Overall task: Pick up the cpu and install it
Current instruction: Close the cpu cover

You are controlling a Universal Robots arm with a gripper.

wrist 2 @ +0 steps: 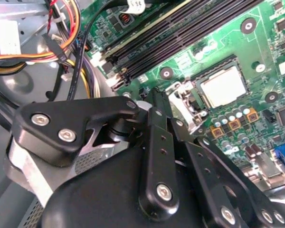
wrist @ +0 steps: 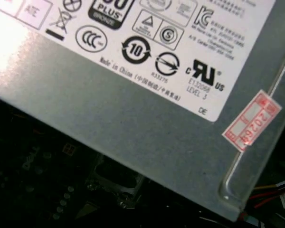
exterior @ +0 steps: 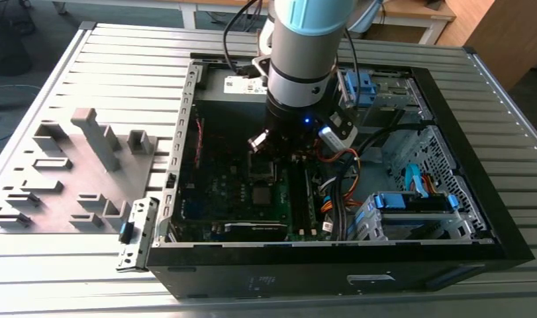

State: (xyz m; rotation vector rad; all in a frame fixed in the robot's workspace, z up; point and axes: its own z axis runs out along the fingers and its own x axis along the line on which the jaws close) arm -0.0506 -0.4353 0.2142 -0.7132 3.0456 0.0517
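In the second wrist view the cpu (wrist 2: 223, 88), a small square chip with a silver-grey top, lies flat in its dark-rimmed socket on the green motherboard (wrist 2: 256, 52). My gripper (wrist 2: 154, 102) shows as black linkages close to the camera, a short way beside the socket and not touching the chip. In the exterior view the gripper (exterior: 281, 151) reaches down into the open computer case (exterior: 480, 218), just above the motherboard's middle. Nothing is visibly held.
The case lies open on a slatted metal table (exterior: 91, 278). A grey slotted fixture (exterior: 74, 172) sits on the exterior view's left. Cable bundles (wrist 2: 61, 57), memory slots (wrist 2: 180, 28), a blue drive bay (exterior: 414, 202) and the grey power supply box (wrist: 147, 128) crowd the arm.
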